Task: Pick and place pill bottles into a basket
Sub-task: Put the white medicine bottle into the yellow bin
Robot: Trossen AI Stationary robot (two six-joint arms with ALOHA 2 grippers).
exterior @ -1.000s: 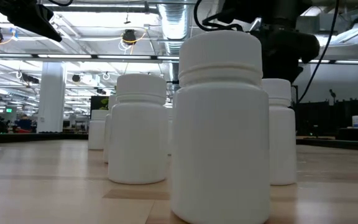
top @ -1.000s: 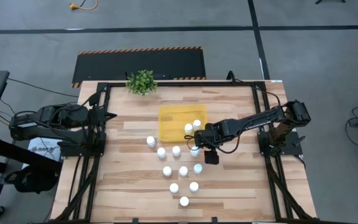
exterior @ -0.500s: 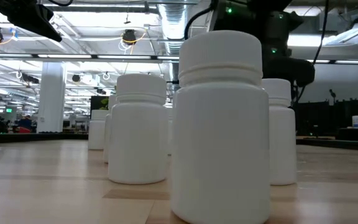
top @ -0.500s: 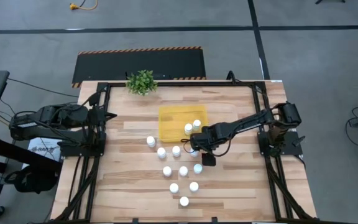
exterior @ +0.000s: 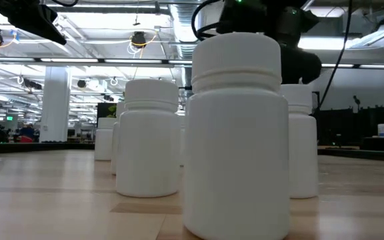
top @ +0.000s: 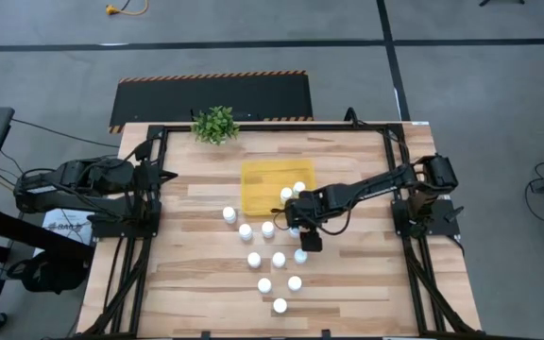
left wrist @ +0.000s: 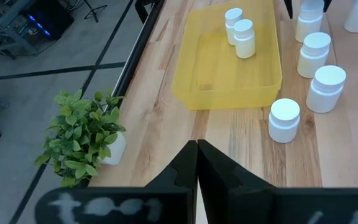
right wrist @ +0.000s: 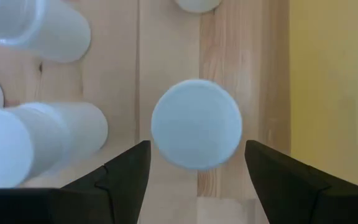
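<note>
The yellow tray lies mid-table with two white pill bottles standing in it. Several more bottles stand on the wood nearer the table's front. My right gripper points down, open, over one bottle just off the tray's near right corner. Its fingers stand on either side of the cap and touch nothing. My left gripper is shut and empty, waiting at the table's left edge.
A small green plant stands at the far left corner and shows in the left wrist view. Black frame rails run along the table's sides. Other bottles stand close beside the one under my right gripper.
My right gripper has gone toward the table's left edge, along the tray's near side, and now stands over the bottle by the tray's near right corner. No bottle has moved.
</note>
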